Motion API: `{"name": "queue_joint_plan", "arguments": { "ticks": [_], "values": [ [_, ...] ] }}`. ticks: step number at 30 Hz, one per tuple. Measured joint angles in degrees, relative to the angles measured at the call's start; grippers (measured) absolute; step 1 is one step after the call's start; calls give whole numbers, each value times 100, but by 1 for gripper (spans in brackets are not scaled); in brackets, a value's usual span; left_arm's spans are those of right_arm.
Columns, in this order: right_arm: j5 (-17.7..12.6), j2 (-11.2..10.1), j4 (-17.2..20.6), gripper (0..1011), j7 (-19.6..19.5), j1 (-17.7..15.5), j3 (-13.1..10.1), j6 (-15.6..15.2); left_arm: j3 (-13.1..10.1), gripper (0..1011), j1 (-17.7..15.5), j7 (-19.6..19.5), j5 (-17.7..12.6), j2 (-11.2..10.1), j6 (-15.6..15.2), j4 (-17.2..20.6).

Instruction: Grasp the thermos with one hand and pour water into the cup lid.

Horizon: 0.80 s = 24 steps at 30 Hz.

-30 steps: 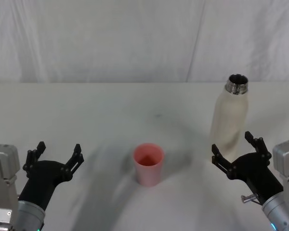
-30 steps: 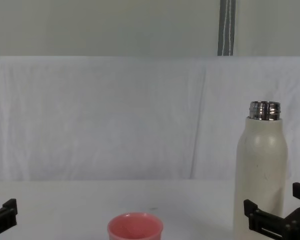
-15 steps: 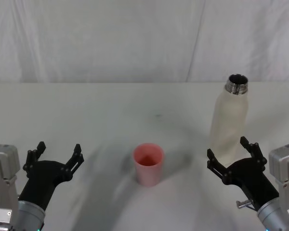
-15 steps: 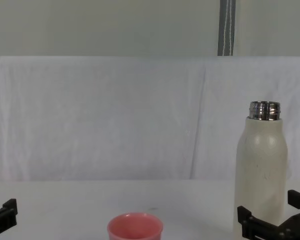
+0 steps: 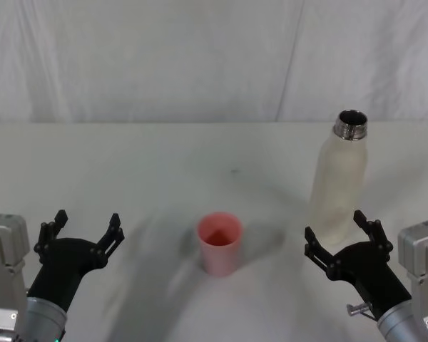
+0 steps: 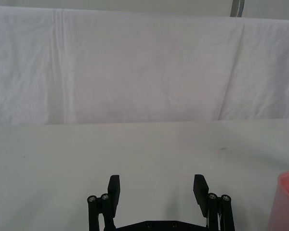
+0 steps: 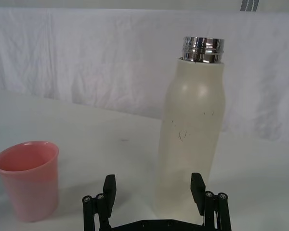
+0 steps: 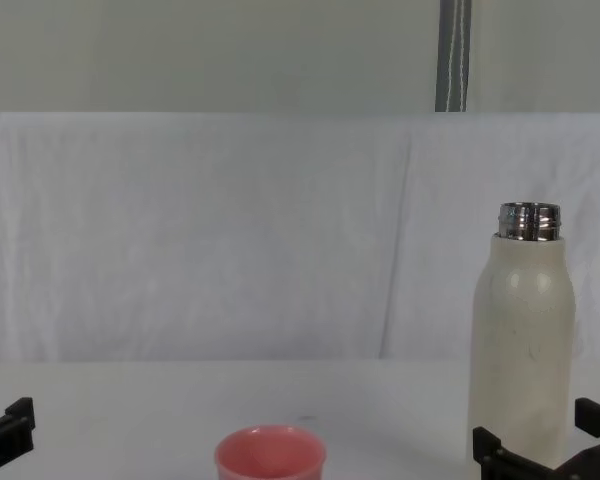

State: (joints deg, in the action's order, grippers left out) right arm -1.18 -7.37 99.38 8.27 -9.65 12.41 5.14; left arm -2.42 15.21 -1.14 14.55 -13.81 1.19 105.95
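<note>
from my seat the left gripper [image 5: 83,229] sits low on the left side of the white table [image 5: 164,164], fingers spread wide with nothing between them, parked well apart from everything else. moving right, the cup lid [image 5: 219,242] stands upright near the middle of the table, mouth up, a small salmon-pink cup on its own; i see it again in the chest view [image 8: 271,452] and at the edge of the left wrist view [image 6: 285,199]. further right the thermos [image 5: 337,178] stands upright with its steel neck uncapped, well apart from the cup lid. the right gripper [image 5: 340,241] is just in front of the thermos base, jaws wide open and gripping nothing. in the right wrist view the two fingers [image 7: 109,191] flank the lower body of the thermos [image 7: 191,130], not touching it.
</note>
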Motion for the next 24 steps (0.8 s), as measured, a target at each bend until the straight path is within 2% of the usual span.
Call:
{"name": "queue_joint_plan", "arguments": {
  "ticks": [24],
  "values": [
    [-28, 9, -16, 1001, 1, -16, -8, 22, 0, 1001, 0, 0, 0, 0, 0, 0]
  ]
}}
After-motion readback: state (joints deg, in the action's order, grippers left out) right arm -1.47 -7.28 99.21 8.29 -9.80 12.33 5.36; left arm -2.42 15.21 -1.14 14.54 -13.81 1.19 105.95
